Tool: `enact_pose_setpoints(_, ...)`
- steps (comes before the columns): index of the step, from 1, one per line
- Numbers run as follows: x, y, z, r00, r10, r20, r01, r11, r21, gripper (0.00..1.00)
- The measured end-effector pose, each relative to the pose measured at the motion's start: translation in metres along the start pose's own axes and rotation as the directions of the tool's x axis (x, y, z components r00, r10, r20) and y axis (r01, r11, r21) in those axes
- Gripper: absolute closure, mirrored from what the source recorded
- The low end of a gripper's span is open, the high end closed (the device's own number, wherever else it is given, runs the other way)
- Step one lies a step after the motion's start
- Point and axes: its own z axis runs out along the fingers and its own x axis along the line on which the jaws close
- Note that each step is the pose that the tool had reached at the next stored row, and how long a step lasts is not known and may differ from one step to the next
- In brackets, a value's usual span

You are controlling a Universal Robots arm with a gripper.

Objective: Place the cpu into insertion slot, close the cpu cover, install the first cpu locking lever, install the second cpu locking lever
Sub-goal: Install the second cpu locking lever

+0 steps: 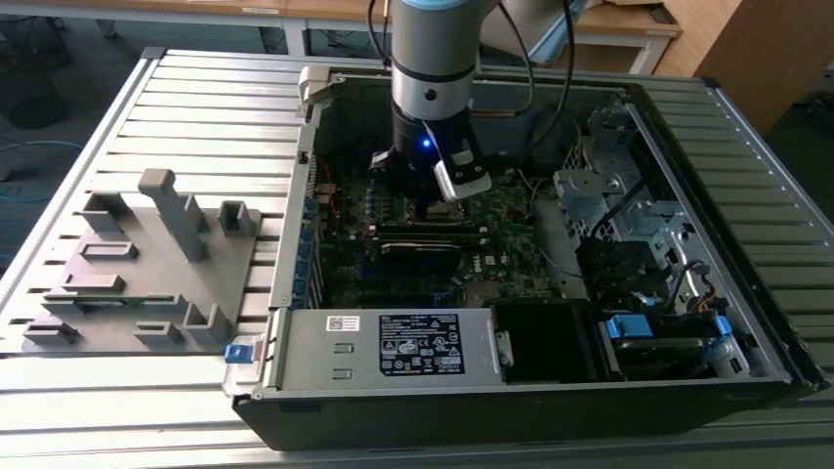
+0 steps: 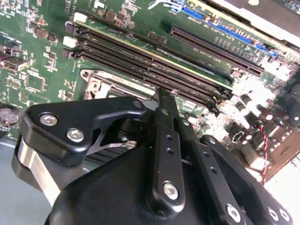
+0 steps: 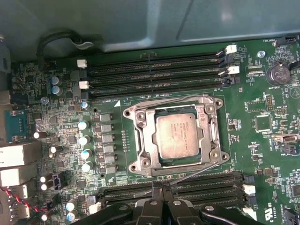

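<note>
My arm (image 1: 435,59) comes down into the open computer case (image 1: 548,381), which lies on its side on a slatted metal table (image 1: 117,127). Beside the case, toward the exterior view's left, sits a grey moulded fixture tray (image 1: 144,264) with upright pegs. Inside the case, the green motherboard (image 1: 502,230) covers the floor; a power supply box (image 1: 378,347) with a white label sits at the near wall, drive cages (image 1: 612,195) toward the exterior view's right.

My gripper (image 1: 437,191) is low over the motherboard, right at the socket area. In both wrist views the black fingers (image 3: 161,197) meet at the tips with no gap and nothing visible between them, so fingers together, holding nothing I can see. In the second wrist view the gripper (image 2: 161,101) tip sits just by the silver socket frame, next to the long black memory slots (image 2: 154,61).

In the first wrist view the insertion slot (image 3: 173,136) is on the motherboard between two banks of memory slots (image 3: 154,72). The cpu (image 3: 177,135) lies flat inside the insertion slot, silvery-tan top up, squared to the rim. The cpu cover (image 3: 140,140) frame lies down around the cpu, its cut-out showing the chip top. A thin wire locking lever (image 3: 197,171) runs slanted along the side of the insertion slot nearest my fingers, tip just by my fingertips; cannot tell if it is latched. A row of silver-topped capacitors (image 3: 84,145) stands beside the insertion slot. A round coin battery (image 3: 276,74) sits well apart from it at the board's corner.
</note>
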Motion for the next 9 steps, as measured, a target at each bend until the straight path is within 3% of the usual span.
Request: enact_pose_setpoints(9,0.0026,-0.0003,0.0015,1.0000,0.000,0.0000,0.000,1.0000,-0.0001,0.90)
